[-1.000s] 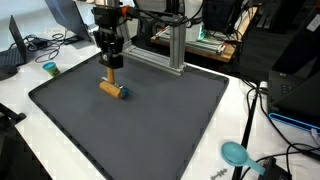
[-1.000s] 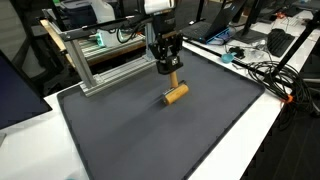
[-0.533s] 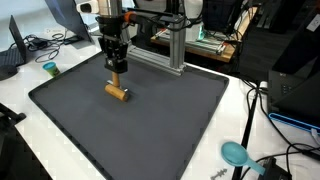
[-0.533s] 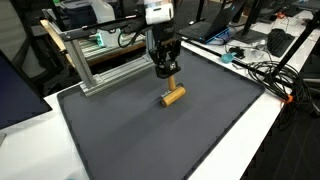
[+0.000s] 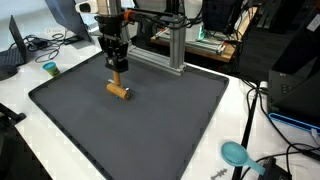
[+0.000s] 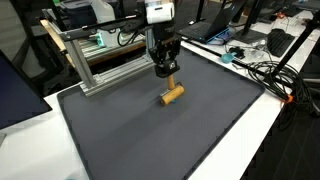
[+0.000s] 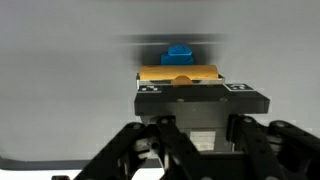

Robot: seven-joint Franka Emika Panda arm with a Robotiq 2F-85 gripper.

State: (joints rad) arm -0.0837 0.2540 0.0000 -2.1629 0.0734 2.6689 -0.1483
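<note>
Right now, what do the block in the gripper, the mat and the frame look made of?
Block: likely bare wood, tan and matte. Mat: dark grey, matte, maybe rubber or foam. Frame: silvery metal, probably aluminium.

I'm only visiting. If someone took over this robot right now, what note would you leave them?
Gripper: shut on the upper part of a wooden piece.
Where: the piece's lower cylinder is at or just above the dark mat, toward the metal frame. Contact with the mat cannot be told. The wrist view shows a separate blue lump beyond the cylinder.
Done: piece gripped.
Left: not yet released.
</note>
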